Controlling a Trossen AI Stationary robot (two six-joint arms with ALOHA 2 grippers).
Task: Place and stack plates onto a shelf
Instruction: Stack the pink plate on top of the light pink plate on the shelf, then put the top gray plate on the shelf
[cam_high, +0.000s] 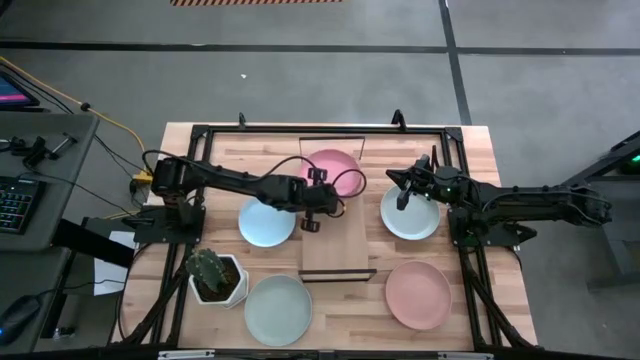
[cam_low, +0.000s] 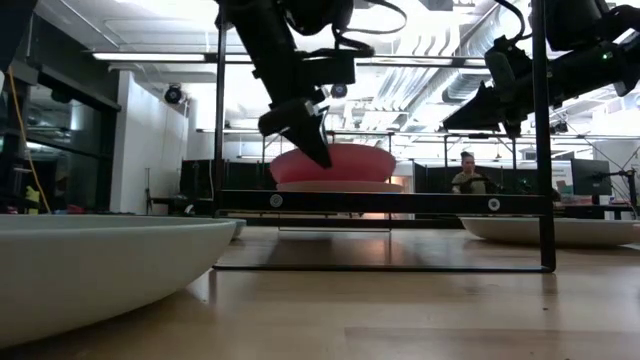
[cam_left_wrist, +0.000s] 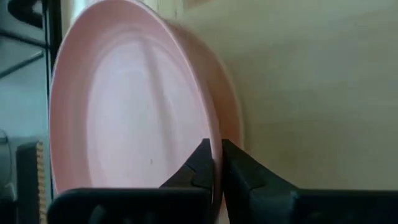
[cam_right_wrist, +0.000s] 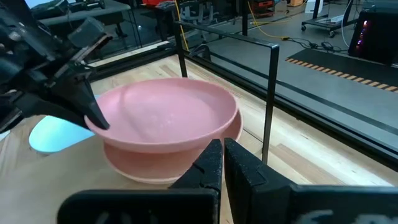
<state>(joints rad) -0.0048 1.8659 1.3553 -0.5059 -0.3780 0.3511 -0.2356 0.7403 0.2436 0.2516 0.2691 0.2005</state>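
The risk is at my left gripper (cam_left_wrist: 217, 163), closed on the rim of the upper round matte pink plate (cam_right_wrist: 168, 112). If I open it badly or pull sideways, this plate may slide off the pink plate under it (cam_right_wrist: 143, 169).

I count 6 plates. Nearest lie 1 pale mint plate (cam_high: 279, 310) and 1 pink plate (cam_high: 418, 295). In the middle are 1 light blue plate (cam_high: 262, 225) and 1 mint plate (cam_high: 415, 222), under my closed, empty right gripper (cam_right_wrist: 222, 155). Farthest, 2 are stacked on the 1 narrow light-wood shelf with black frame (cam_high: 338, 250).

Left claw (cam_high: 312, 213) pinched closed mid-table; right claw (cam_high: 403, 192) closed, hovering opposite.
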